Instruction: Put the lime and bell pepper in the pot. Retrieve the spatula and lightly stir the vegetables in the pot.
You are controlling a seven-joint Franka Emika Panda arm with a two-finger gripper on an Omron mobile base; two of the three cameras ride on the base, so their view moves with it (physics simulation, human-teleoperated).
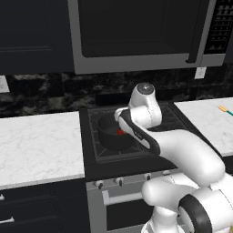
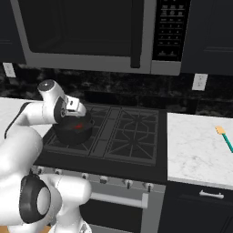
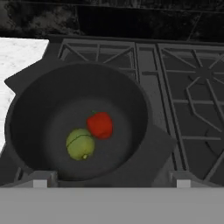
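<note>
Black cabinets and a dark speckled backsplash frame this kitchen, with a microwave (image 2: 91, 34) hung above a black gas stove (image 2: 132, 132) set between two white marble counters (image 1: 38, 145). On the stove's burner nearest the left counter stands the pot (image 3: 74, 127), round and matt black.

Seen from the hand camera, the lime (image 3: 80, 144) and the bell pepper (image 3: 100, 124) lie together on the pot's floor, touching, the lime at about 7 o'clock from the pepper. From the left base camera a spot of red shows inside the pot's rim, at 9 o'clock from the arm's wrist.

Directly above the pot hangs the gripper (image 3: 111, 178), its two finger tips (image 3: 39, 179) standing wide apart at the bottom of the hand camera's picture, one on each side of the pot's near rim, with nothing between them.

Well apart from the stove, the spatula (image 2: 225, 137) lies flat on the right counter, at 3 o'clock from the pot in the right base camera, its orange blade toward the back wall and its teal handle running toward the counter's front.
</note>
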